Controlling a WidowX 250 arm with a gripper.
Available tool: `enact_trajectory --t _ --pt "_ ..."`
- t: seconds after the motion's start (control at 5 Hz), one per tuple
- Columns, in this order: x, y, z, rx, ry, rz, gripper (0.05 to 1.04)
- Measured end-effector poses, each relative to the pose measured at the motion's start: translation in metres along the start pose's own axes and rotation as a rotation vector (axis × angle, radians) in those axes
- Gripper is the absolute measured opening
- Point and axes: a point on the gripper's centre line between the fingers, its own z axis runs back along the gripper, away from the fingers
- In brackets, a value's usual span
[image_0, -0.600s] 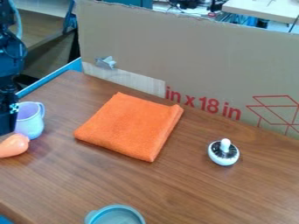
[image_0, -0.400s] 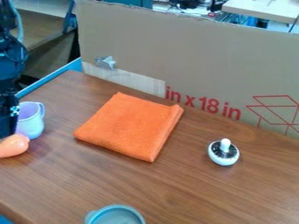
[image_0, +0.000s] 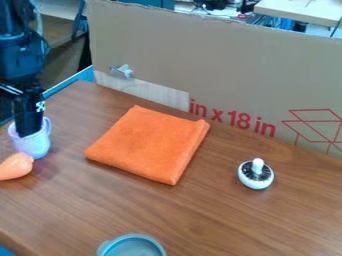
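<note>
Over at the left edge, the peach-coloured toy (image_0: 16, 166) sits tight by the mug, and it hasn't budged. Now look just behind it: here comes the change! The black arm (image_0: 20, 55) has swung inward from the edge, and its gripper (image_0: 28, 128) hangs upright at the mouth of the pale lilac mug (image_0: 35, 146), its lower end above the rim. Released or clenched around the wall? I cannot tell from this angle. The mug itself stands upright on the bench (image_0: 220, 220), handle turned away to the back right, in the same spot as a moment ago. So the arm has gone from lining up beside the mug to being right at it, and I'd call this a pass over the mug, with no sign of a lift. Moving right, the folded orange cloth (image_0: 148, 145) lies flat, exactly where it was, with the blue-grey bowl (image_0: 133, 246) nearer the front, also unmoved. Farther right, the small white knobbed thing (image_0: 256, 174) stays put as well. All the action is at the mug, and moving on past it looks like the job in hand.
</note>
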Motion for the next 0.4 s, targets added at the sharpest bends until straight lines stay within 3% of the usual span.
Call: enact_trajectory --t 0.4 --pt "0.035 0.014 -0.018 -0.012 -0.048 -0.041 1.004"
